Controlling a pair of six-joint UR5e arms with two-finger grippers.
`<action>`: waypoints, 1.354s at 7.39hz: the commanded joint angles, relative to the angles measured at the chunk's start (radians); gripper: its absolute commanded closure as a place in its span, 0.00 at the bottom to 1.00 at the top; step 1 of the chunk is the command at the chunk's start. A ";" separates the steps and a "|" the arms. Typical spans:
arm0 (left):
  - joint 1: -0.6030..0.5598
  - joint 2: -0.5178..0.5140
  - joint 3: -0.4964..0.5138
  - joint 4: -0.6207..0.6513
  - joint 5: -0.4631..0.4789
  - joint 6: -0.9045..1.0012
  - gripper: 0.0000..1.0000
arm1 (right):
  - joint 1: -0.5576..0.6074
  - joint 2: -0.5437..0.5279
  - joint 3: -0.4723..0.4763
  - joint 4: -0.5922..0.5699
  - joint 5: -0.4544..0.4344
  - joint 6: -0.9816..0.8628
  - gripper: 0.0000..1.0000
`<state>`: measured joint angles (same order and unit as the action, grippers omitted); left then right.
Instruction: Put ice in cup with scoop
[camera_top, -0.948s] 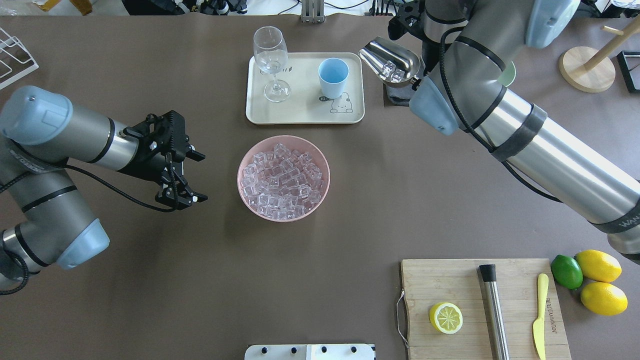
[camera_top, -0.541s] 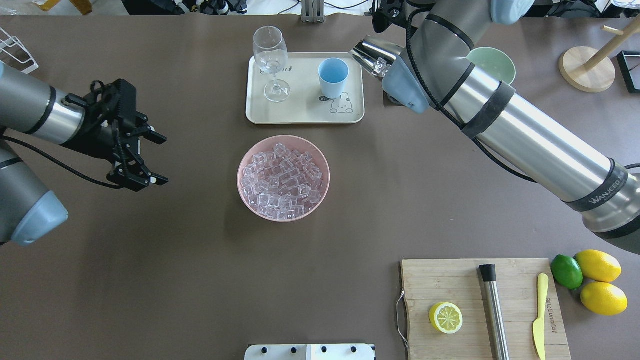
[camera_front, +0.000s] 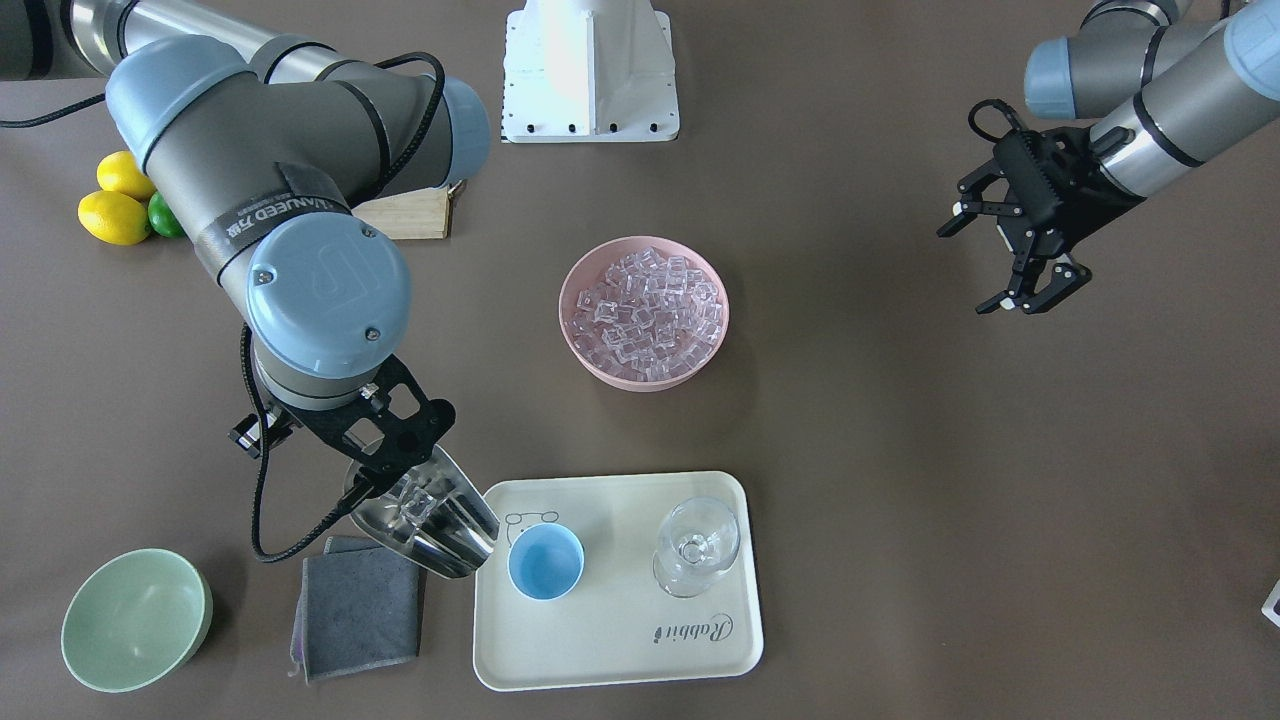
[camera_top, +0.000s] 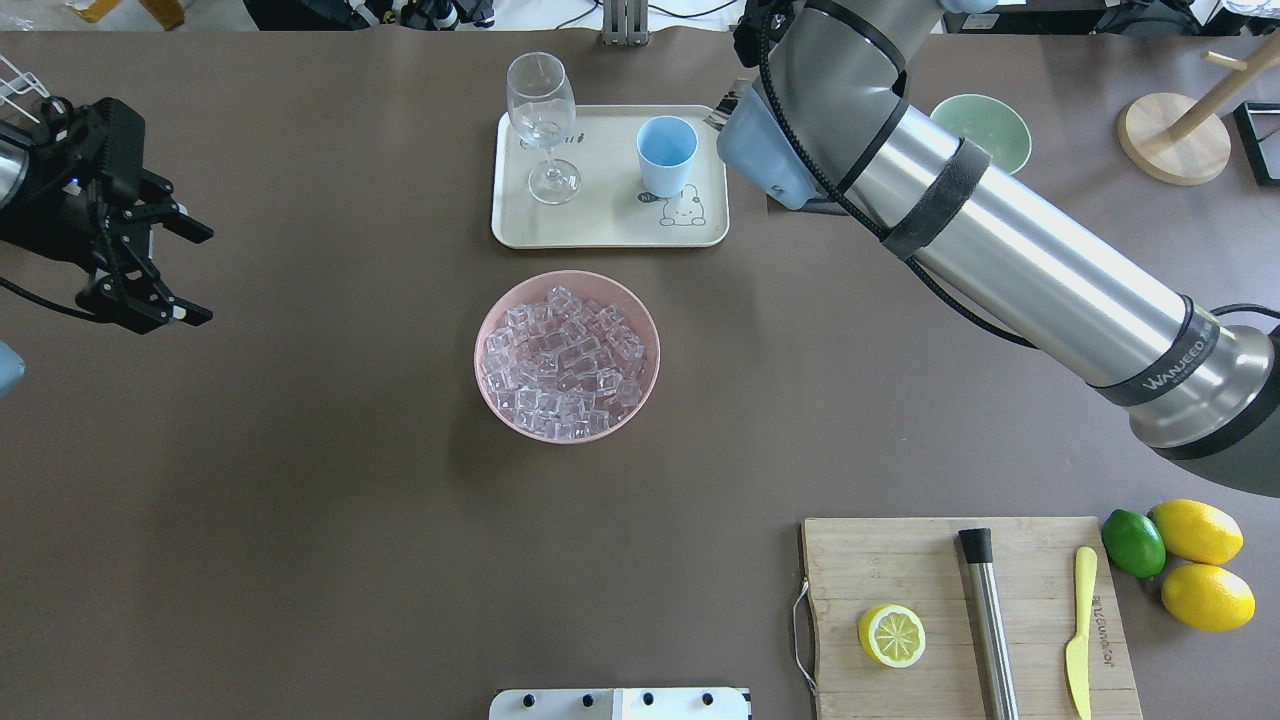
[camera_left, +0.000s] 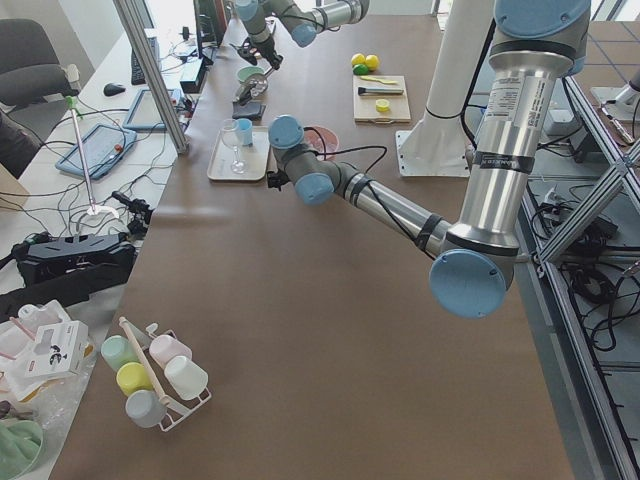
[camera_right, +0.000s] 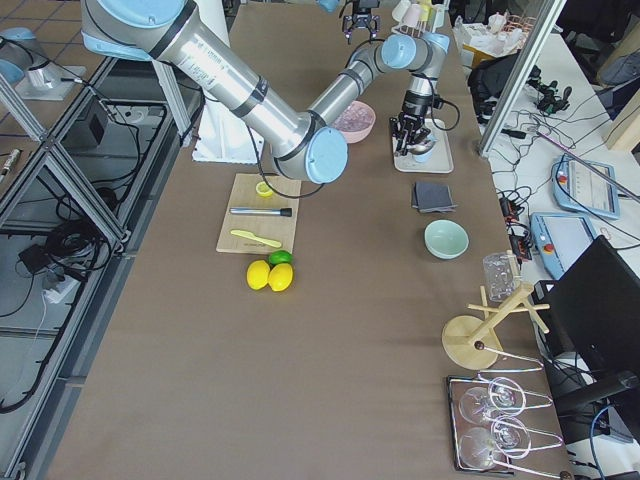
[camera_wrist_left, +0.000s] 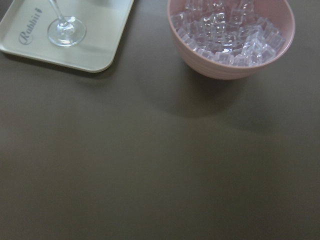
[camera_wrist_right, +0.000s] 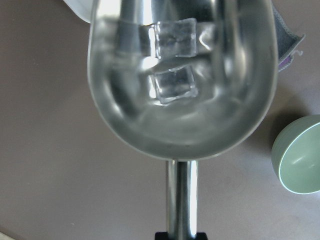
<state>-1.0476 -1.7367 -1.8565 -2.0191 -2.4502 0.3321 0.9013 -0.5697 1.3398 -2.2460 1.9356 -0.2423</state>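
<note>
Pour stage. Your right gripper (camera_wrist_right: 179, 235) has its jaws closed on the handle of the scoop (camera_front: 428, 518). The scoop carries two cubes of ice (camera_wrist_right: 174, 82) and hangs with its lip just beside the cup (camera_front: 545, 562), at the edge of the tray (camera_front: 620, 650). Bring the lip over the cup's mouth before you tilt, then tip slowly so the cubes slide, not bounce. The left gripper (camera_top: 195, 277) hangs well apart, jaws wide open and empty.
</note>
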 joint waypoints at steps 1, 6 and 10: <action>-0.144 0.017 -0.030 0.318 -0.006 0.079 0.02 | -0.022 0.049 -0.054 -0.011 -0.038 -0.044 1.00; -0.526 0.085 0.164 0.461 0.007 0.271 0.01 | -0.039 0.140 -0.178 -0.046 -0.096 -0.098 1.00; -0.598 0.094 0.312 0.459 0.016 0.225 0.01 | -0.048 0.203 -0.267 -0.066 -0.173 -0.130 1.00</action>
<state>-1.6266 -1.6445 -1.6060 -1.5601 -2.4446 0.5971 0.8595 -0.3946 1.1204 -2.3099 1.7937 -0.3612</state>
